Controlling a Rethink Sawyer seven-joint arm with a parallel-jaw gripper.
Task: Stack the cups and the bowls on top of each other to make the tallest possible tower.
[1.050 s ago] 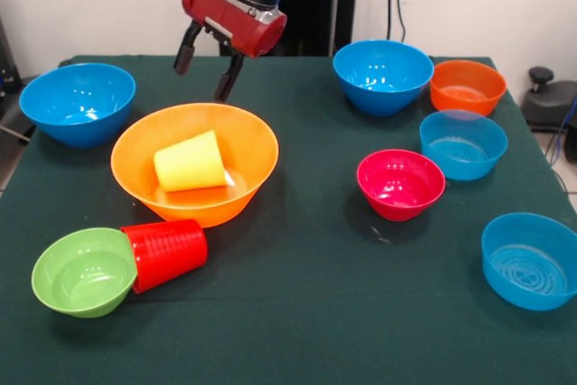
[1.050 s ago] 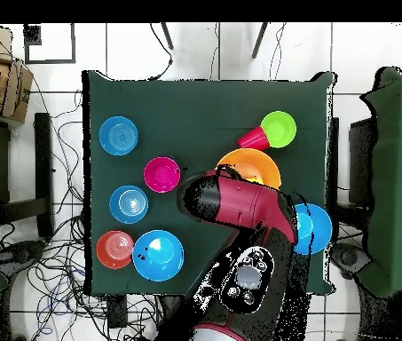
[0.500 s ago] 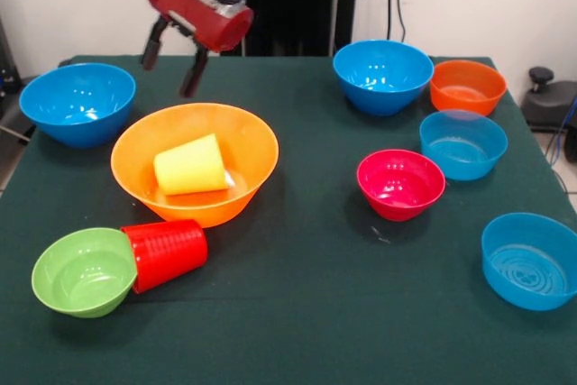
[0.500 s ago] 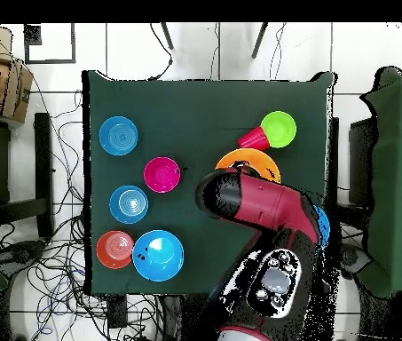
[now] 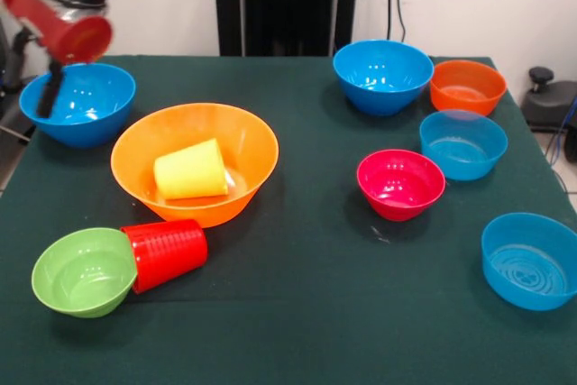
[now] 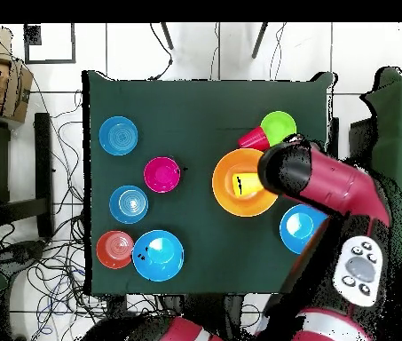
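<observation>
– Hanging where is the claw seen?
– It is seen at the table's left edge in the front view, over the left rim of a deep blue bowl. Its body is blurred, but it is open. Nothing is seen held in it.
– And the tower's base?
– The big orange bowl is set upright on the green cloth, right of the claw and nearer the camera, apart from it. A yellow cup is laid on its side inside that bowl.
– Is anything else found close by?
– A red cup is laid on its side in front of the big bowl, with its mouth pressed against a green bowl. Both are well apart from the claw.
– What about the rest?
– On the right half of the cloth, five bowls are spread out singly: a second deep blue bowl, a small orange bowl, a pale blue bowl, a pink bowl and another pale blue bowl. None is stacked.
– Is the claw shown from above?
– No; it is covered there by the red arm, which is stretched across beside the big orange bowl.
</observation>
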